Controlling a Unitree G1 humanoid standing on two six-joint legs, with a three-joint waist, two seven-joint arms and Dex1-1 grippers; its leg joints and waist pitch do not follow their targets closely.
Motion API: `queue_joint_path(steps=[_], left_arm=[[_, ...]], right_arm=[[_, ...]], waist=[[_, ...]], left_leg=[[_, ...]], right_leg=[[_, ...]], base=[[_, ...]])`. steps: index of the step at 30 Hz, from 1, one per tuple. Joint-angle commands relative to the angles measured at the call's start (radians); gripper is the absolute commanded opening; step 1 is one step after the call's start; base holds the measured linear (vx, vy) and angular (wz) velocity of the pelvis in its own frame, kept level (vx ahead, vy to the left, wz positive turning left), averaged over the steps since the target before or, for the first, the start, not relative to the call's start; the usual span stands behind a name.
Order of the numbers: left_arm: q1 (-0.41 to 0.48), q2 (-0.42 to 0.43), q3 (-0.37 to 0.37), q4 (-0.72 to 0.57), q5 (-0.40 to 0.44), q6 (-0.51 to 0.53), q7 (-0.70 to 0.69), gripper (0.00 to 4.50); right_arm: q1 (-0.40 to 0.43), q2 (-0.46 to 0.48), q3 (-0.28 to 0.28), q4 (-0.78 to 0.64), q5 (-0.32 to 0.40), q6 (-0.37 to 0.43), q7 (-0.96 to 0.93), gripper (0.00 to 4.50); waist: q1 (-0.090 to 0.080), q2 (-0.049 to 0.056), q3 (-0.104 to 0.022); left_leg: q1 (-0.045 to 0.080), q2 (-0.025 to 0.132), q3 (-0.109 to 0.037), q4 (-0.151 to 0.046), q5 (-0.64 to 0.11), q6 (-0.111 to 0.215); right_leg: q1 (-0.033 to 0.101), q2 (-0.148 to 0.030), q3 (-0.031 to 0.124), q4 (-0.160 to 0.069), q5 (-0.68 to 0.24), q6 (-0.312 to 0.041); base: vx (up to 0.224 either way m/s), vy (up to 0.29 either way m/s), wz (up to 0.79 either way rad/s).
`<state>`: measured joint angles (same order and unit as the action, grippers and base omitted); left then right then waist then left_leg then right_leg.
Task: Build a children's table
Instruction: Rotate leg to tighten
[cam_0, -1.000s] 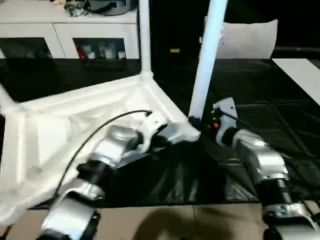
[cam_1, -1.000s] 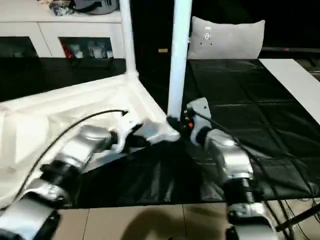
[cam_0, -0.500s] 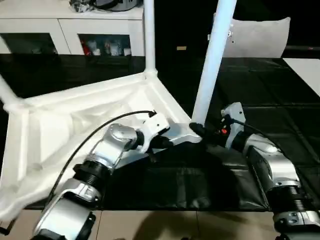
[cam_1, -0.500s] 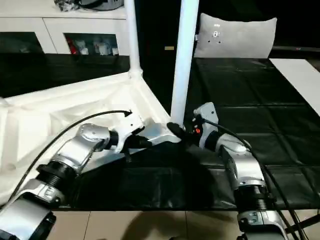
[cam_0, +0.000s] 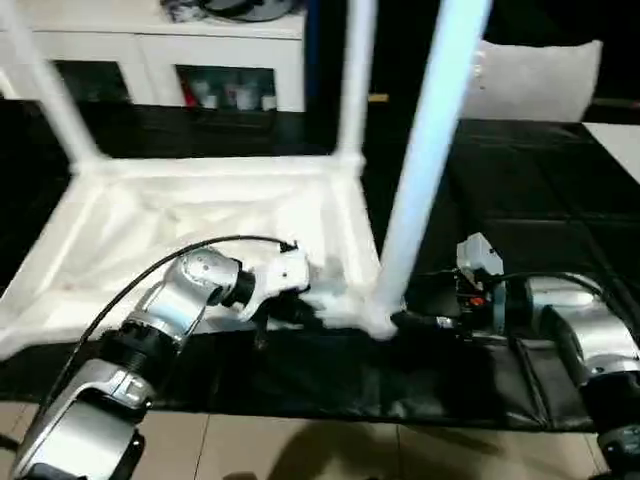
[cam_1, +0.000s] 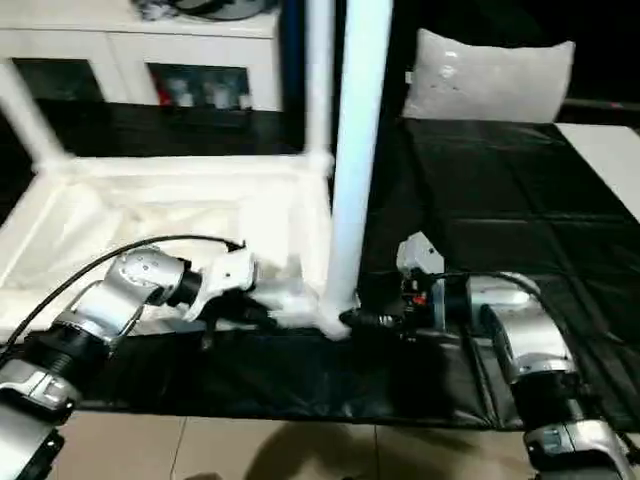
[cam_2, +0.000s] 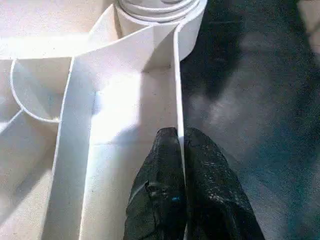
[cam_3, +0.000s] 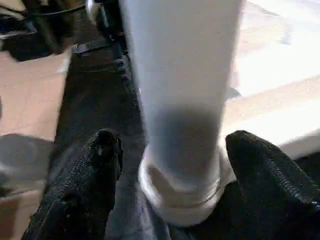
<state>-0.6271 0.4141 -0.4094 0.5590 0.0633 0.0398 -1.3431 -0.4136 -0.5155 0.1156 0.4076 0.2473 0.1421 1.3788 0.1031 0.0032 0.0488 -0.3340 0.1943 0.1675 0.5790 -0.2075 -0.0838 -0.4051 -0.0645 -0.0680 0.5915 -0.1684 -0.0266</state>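
Nearest the robot, the right gripper (cam_3: 167, 165) stands spread wide, its fingers flanking the base of the upright table leg (cam_0: 425, 170) without gripping. Beside it, the left gripper (cam_2: 180, 145) pinches the upturned tabletop's (cam_0: 200, 215) near rim.

No legible text or labels anywhere

Between our right end effector (cam_3: 167, 165)'s spread fingers (cam_3: 100, 165) stands the near white tapered plastic tube leg (cam_0: 425, 170), blocking the way straight ahead; the black floor mat (cam_0: 540, 210) to its outer side lies free. Our left end effector (cam_2: 181, 145) has the thin rim wall of the upturned white ribbed plastic tabletop (cam_0: 200, 220) pinched between its fingers, open mat on the wall's outer side. Ahead of it rises the round corner socket (cam_2: 160, 15).
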Motion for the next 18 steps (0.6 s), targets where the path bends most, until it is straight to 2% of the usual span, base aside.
queue_joint_path(steps=[1,2,8,18], left_arm=[[0.021,0.005,-0.058,-0.009,0.026,-0.011,-0.052,0.00],[0.023,0.014,-0.066,-0.013,0.025,-0.027,-0.084,0.00],[0.023,0.014,-0.078,-0.018,0.020,-0.041,-0.111,0.00],[0.021,0.004,-0.081,-0.009,0.022,-0.048,-0.123,0.00]], right_arm=[[-0.011,-0.014,0.005,-0.003,0.018,-0.009,0.021,3.57],[-0.016,-0.014,0.007,0.004,0.022,-0.010,0.043,3.41],[-0.008,-0.014,0.030,-0.010,0.052,0.031,0.122,2.94],[0.000,-0.015,0.044,-0.017,0.061,0.060,0.151,2.18]], waist=[[-0.001,-0.008,-0.060],[0.000,-0.012,-0.060],[0.010,-0.012,-0.061],[0.014,-0.013,-0.061]], left_leg=[[-0.009,0.036,0.001,-0.059,-0.129,0.086],[-0.008,0.037,0.002,-0.059,-0.128,0.085],[-0.009,0.035,0.002,-0.058,-0.131,0.080],[-0.009,0.033,0.002,-0.058,-0.124,0.075]], right_leg=[[0.058,-0.073,0.045,-0.067,-0.261,-0.207],[0.057,-0.072,0.044,-0.066,-0.253,-0.210],[0.059,-0.073,0.044,-0.066,-0.281,-0.198],[0.058,-0.073,0.044,-0.069,-0.299,-0.184]], base=[[0.000,0.000,0.00],[0.000,0.000,0.00],[0.000,0.000,0.00],[0.000,0.000,0.00]])
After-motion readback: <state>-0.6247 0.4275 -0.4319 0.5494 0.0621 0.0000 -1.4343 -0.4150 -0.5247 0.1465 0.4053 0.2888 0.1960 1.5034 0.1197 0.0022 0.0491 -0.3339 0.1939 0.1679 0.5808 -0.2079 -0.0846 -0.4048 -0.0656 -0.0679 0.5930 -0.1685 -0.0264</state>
